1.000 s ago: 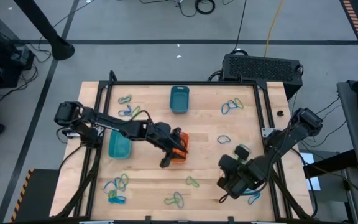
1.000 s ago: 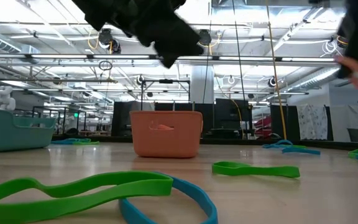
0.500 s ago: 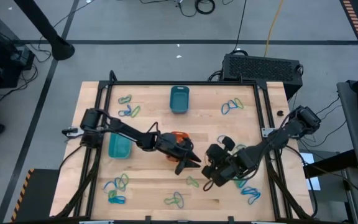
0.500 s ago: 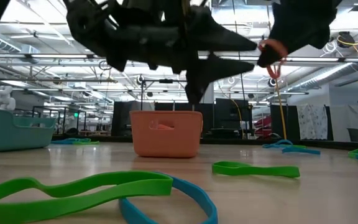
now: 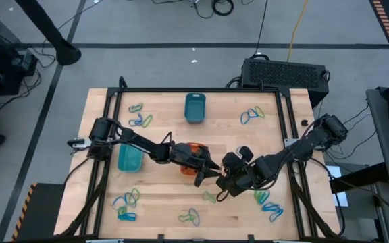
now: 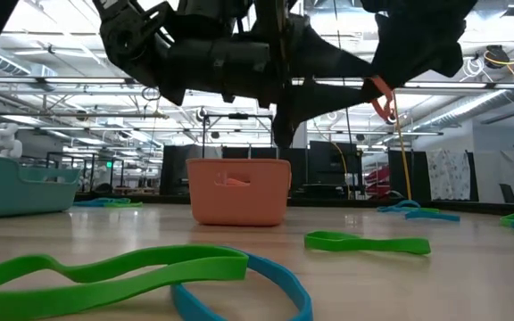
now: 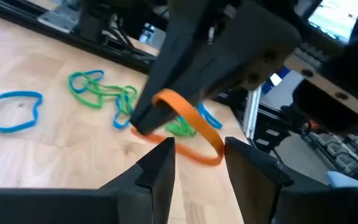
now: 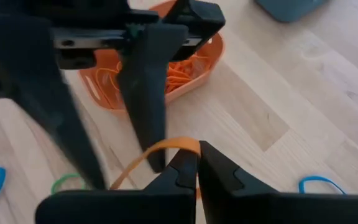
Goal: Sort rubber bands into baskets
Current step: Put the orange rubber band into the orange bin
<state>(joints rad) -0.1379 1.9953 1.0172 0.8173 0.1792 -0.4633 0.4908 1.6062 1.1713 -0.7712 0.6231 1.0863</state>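
Left wrist view showed the right gripper (image 7: 143, 124) pinching a thin orange rubber band (image 7: 191, 134); the left gripper (image 7: 197, 158) gaped around the flat loop

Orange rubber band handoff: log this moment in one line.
right hand: shut on orange rubber band | left hand: open around it, midair | orange basket: beside, holds orange bands

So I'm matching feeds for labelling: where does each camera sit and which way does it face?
High: overhead, straight down; both arms meet beside the orange basket.
Low: tabletop level, facing the orange basket; arms overhead.
Left wrist: past the open left gripper at the right gripper holding an orange band.
Right wrist: past the shut right gripper.
All four share that band.
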